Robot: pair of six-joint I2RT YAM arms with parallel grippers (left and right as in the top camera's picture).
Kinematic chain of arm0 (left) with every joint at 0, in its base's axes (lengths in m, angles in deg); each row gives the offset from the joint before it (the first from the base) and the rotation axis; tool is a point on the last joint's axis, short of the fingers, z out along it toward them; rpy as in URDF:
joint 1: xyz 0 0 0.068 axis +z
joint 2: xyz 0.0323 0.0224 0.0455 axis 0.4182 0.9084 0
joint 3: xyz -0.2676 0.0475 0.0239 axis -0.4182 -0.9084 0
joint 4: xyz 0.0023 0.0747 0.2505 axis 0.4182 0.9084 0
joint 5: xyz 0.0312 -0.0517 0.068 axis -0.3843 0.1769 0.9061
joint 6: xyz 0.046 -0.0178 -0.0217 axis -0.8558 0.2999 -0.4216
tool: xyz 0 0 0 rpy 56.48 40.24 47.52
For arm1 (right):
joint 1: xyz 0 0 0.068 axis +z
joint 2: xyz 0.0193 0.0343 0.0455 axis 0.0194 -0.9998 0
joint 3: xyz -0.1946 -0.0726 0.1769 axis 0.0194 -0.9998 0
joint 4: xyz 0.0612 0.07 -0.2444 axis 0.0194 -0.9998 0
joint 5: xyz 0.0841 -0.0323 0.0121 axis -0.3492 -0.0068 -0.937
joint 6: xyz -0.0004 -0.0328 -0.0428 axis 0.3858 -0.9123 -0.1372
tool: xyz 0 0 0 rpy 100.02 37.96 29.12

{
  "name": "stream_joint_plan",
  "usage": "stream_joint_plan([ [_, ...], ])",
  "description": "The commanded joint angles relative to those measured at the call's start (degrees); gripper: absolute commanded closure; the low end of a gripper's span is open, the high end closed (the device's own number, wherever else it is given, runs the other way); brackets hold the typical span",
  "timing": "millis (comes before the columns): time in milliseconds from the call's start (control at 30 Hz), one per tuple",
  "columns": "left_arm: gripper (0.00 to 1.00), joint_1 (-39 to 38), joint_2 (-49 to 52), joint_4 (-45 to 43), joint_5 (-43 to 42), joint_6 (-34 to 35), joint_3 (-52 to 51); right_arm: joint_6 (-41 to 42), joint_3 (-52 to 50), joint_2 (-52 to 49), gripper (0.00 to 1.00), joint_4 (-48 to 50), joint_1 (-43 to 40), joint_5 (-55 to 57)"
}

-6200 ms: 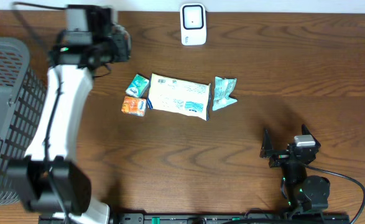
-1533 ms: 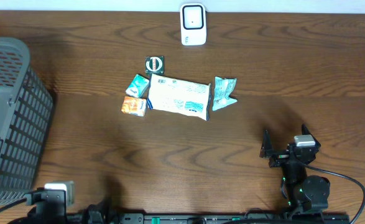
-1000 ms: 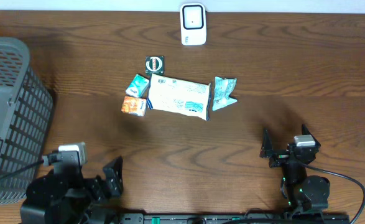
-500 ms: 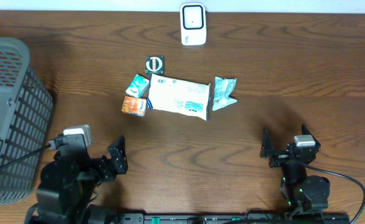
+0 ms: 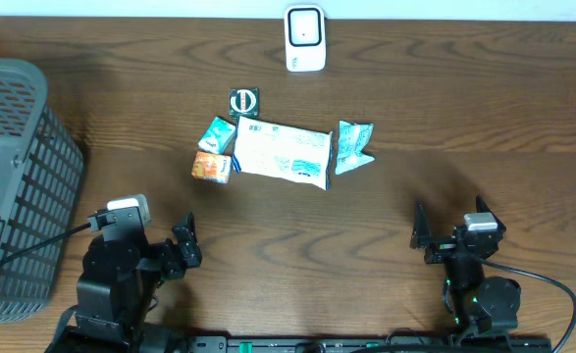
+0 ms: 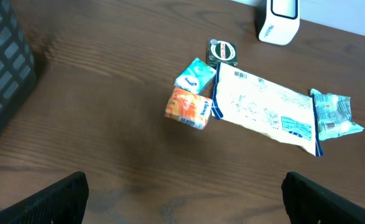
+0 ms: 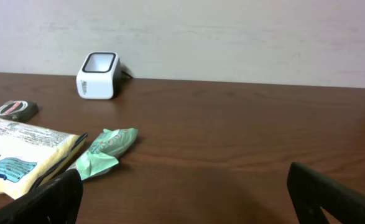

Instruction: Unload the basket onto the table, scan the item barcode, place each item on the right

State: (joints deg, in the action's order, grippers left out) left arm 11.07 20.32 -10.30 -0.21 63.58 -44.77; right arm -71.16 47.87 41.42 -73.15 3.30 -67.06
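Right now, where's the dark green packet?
In the overhead view, the dark green packet lies mid-table at the far left corner of the large white pouch, toward the white scanner.

The table (image 5: 464,118) is dark wood, smooth, with clear grain and a dull sheen. The scanner (image 5: 305,39) is glossy white plastic. Near the scanner, the large packet (image 5: 283,152) is thin printed film, slightly wrinkled. The small green packet (image 5: 352,147) beside it is crinkled, shiny film. The orange pack (image 5: 211,167) and teal pack (image 5: 216,134) look like soft plastic film. The basket (image 5: 13,196), well apart from the scanner, is matt grey plastic mesh.

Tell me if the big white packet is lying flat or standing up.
Lying flat: the big white packet rests on the table, its printed face up.
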Motion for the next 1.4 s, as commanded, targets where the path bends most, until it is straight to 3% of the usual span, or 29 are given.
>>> stream_joint_plan([
  [0,0.02,0.0,0.2,-0.1,0.9,0.3,-0.3,0.6,-0.2,0.2,0.01,-0.1,0.0,0.0],
  [633,0.02,0.0,0.2,-0.1,0.9,0.3,-0.3,0.0,-0.2,0.3,0.01,1.4,0.0,1.6],
  [867,0.02,0.0,0.2,-0.1,0.9,0.3,-0.3,14.7,-0.2,0.3,0.01,8.5,0.0,-17.9],
  [1133,0.02,0.0,0.2,-0.1,0.9,0.3,-0.3,16.3,-0.2,0.2,0.01,26.1,0.0,-15.3],
  [1300,0.02,0.0,0.2,-0.1,0.9,0.3,-0.3,16.2,0.3,-0.3,0.01,44.7,0.0,-3.7],
  [1367,0.02,0.0,0.2,-0.1,0.9,0.3,-0.3,15.1,2.3,-1.7,0.01,46.6,0.0,-1.4],
])
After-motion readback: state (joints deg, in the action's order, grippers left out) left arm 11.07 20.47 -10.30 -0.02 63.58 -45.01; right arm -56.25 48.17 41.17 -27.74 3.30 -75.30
